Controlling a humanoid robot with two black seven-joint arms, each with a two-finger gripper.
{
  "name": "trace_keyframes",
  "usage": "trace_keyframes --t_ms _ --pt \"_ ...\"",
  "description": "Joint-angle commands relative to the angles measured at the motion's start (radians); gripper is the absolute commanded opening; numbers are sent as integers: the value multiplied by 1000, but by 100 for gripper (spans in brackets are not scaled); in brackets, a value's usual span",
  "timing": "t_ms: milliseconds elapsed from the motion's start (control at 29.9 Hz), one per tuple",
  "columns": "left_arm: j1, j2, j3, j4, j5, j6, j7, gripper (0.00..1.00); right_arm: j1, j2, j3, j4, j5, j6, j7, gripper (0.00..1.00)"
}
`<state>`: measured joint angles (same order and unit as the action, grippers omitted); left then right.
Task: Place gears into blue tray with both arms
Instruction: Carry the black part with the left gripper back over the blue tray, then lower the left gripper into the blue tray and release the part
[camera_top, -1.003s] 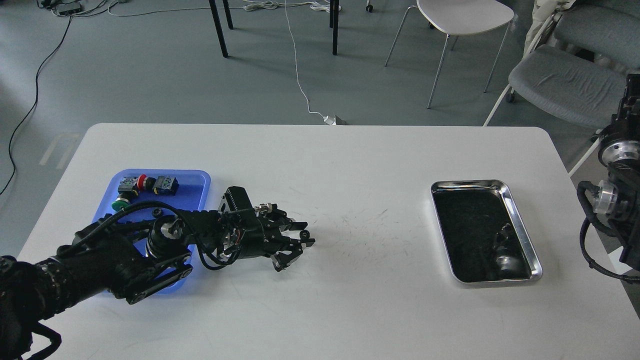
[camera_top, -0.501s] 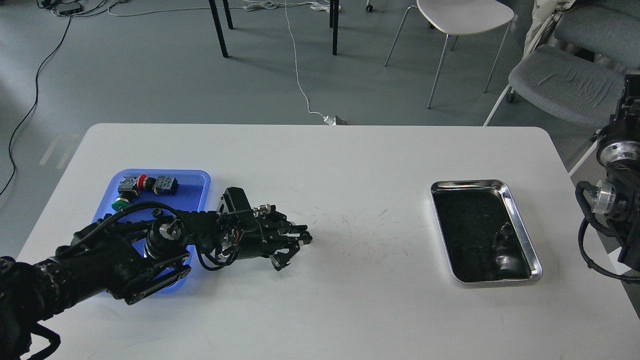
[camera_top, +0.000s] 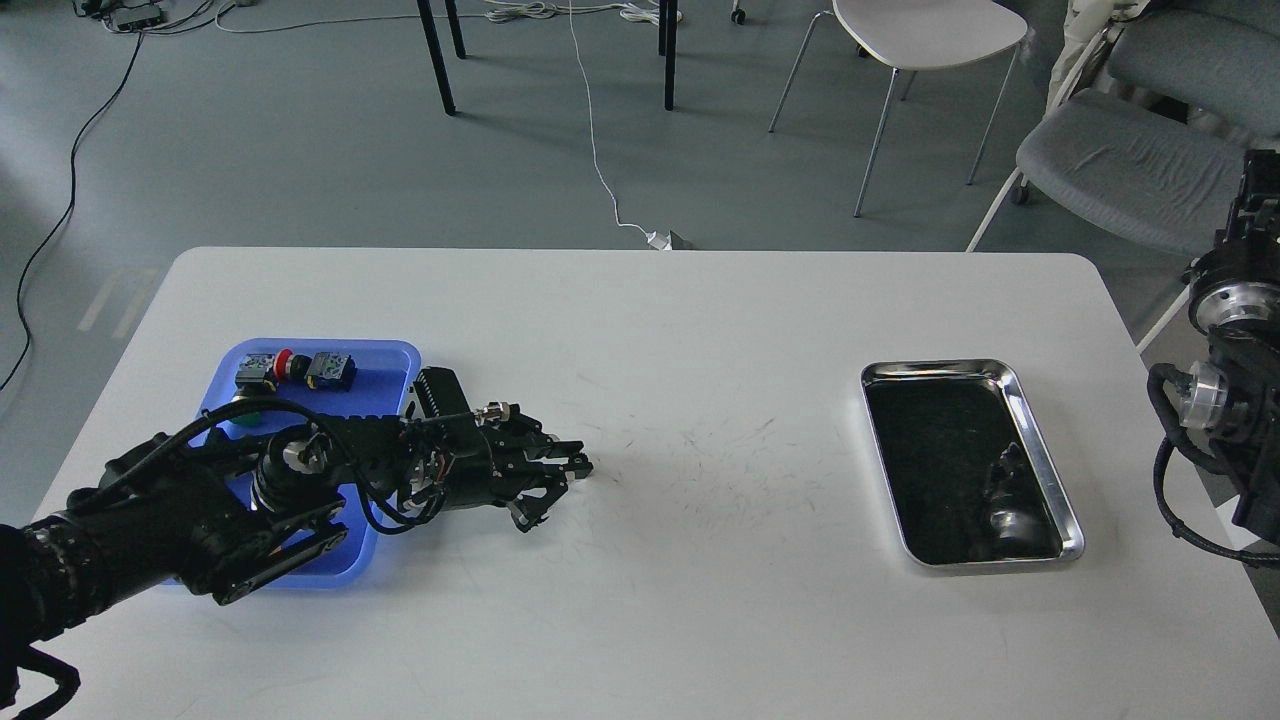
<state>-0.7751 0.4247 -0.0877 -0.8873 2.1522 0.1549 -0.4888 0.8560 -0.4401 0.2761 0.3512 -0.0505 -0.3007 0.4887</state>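
While the left arm lay low across the near-left part of the table (camera_top: 700, 330), its forearm covered the near end of the blue tray (camera_top: 395, 352), which sat close to the table's left edge. The left gripper (camera_top: 560, 480) pointed right, just past the tray's right rim and low over the bare tabletop, with its fingers drawn nearly together; whether a gear was pinched between them could not be told, since the tips were dark and nothing toothed showed there. No gears could be made out anywhere with certainty. At the tray's far end lay the push-button switches (camera_top: 295, 368), their red cap visible. The steel tray (camera_top: 1040, 455) rested near the right edge, well apart from everything else, and the right arm (camera_top: 1225, 400) hung off that edge with its gripper partly out of sight. Judging by the pose, the arm was probably pulling back so the fingers would end above the tray for a drop. Compared with a second earlier, the gripper had shifted left toward the tray, and its fingers, then spread, had closed in.
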Motion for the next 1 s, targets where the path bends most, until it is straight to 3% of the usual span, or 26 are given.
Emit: trace_keyframes --t_ms 0,234,501,736,970 --pt "-12 77 -6 -44 0 0 0 9 0 1 0 -1 0 0 0 95" --pt "-33 255 -13 -96 -3 8 0 9 -5 1 -2 -1 0 0 0 95" --pt "-9 403 -9 -101 -5 75 0 9 -14 1 -2 -1 -2 3 0 95" --pt "91 468 -12 -101 -9 144 0 9 -18 1 -3 -1 -3 5 0 95" --pt "143 468 -20 -91 -31 163 0 9 -25 1 -5 -3 -3 5 0 95"
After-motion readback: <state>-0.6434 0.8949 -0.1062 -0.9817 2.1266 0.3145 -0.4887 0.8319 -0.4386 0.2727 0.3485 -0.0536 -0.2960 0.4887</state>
